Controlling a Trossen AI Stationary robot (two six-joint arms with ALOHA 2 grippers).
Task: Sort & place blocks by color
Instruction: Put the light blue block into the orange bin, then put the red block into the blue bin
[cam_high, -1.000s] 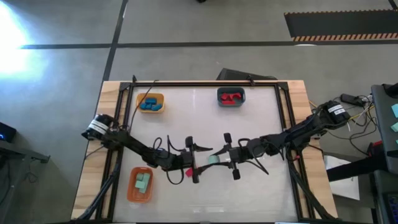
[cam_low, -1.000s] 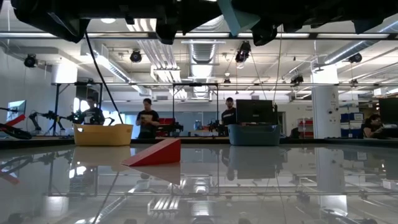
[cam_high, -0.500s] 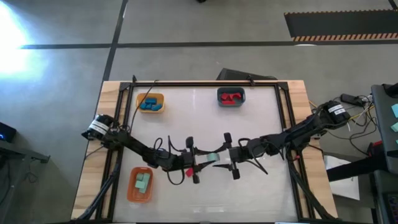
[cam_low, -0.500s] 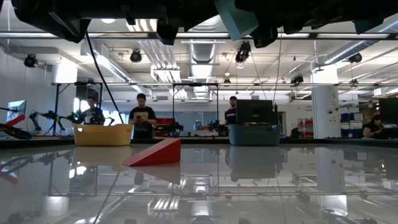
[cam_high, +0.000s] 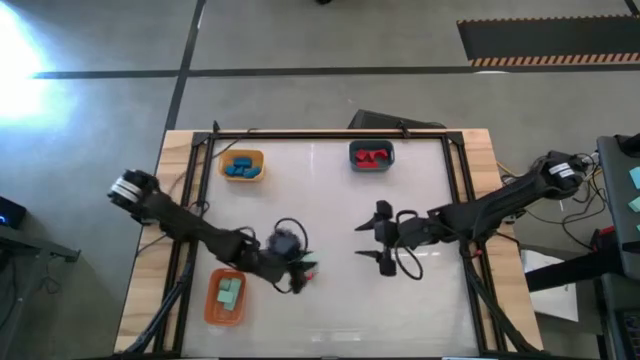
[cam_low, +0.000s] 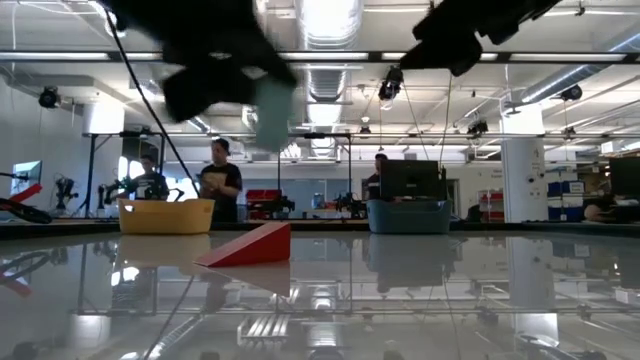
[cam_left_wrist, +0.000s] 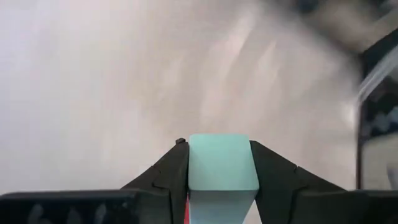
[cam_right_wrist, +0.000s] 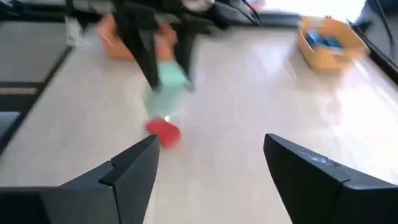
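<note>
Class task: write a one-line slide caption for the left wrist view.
Left tool grips a mint-green block between its dark fingers, above the pale table.

Left end effector (cam_high: 290, 262) holding a block (cam_high: 308, 268), right end effector (cam_high: 372, 240) well apart

Glossy table (cam_low: 420, 300), smooth matt mint block (cam_left_wrist: 222, 162)

Three trays on a pale counter (cam_high: 330, 200) — yellow tray (cam_high: 242, 165) near the far left corner, dark teal-grey tray (cam_high: 372, 155) along the far edge, orange tray (cam_high: 226, 297) at the near left. Beyond the counter, a workshop room: people standing (cam_low: 222, 180), ceiling lights, a black-and-yellow striped floor mat (cam_high: 545, 40).
</note>
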